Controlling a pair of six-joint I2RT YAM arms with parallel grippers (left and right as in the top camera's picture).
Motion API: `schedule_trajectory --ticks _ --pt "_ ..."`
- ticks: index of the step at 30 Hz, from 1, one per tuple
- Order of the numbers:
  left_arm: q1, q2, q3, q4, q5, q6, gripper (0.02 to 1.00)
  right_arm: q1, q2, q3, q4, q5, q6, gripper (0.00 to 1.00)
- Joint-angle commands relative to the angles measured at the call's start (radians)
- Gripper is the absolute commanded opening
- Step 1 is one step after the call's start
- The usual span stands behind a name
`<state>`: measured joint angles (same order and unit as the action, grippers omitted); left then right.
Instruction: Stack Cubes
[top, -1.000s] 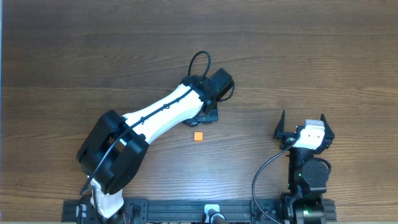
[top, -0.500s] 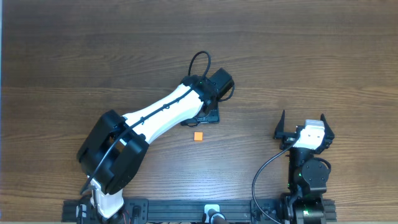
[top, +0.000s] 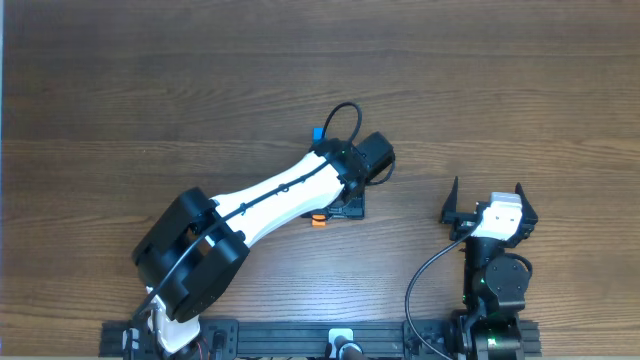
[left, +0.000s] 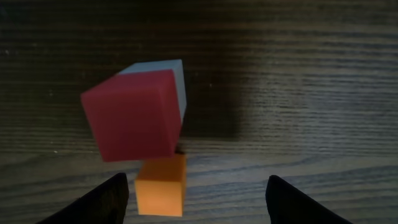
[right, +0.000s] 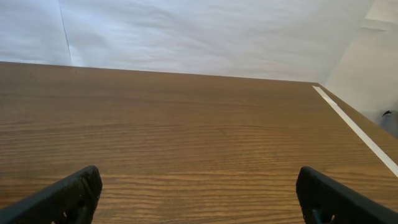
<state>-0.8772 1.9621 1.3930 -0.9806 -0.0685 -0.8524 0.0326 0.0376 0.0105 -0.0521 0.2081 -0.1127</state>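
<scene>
The left arm has swung rightward across the desk, and its hand now hangs over the cubes, fingers spread and holding nothing. The orange cube lies just ahead of that hand, off toward one finger rather than centred between the two. Just beyond the orange cube, the red cube sits atop a pale blue cube. The right hand, likewise spread and empty, is well apart from the orange cube, so the left hand is nearer.

The right gripper hangs with fingers spread wide above the wooden table. White wall behind. A pale strip runs along one table edge.
</scene>
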Motion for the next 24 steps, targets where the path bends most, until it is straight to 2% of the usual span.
schedule_trajectory --ticks 1,11,19,24 --pt "0.004 -0.034 -0.074 0.016 0.021 -0.041 0.711 0.005 -0.005 -0.005 -0.003 -0.009 -0.005 0.991" --pt "0.004 -0.050 -0.133 0.069 0.034 -0.022 0.649 0.005 -0.005 -0.005 -0.003 -0.009 -0.005 0.993" --pt "0.004 -0.050 -0.134 0.071 0.034 -0.022 0.498 0.005 -0.005 -0.005 -0.003 -0.009 -0.005 0.993" --pt "0.004 -0.050 -0.134 0.069 0.035 -0.022 0.454 0.005 -0.005 -0.005 -0.003 -0.009 -0.005 0.991"
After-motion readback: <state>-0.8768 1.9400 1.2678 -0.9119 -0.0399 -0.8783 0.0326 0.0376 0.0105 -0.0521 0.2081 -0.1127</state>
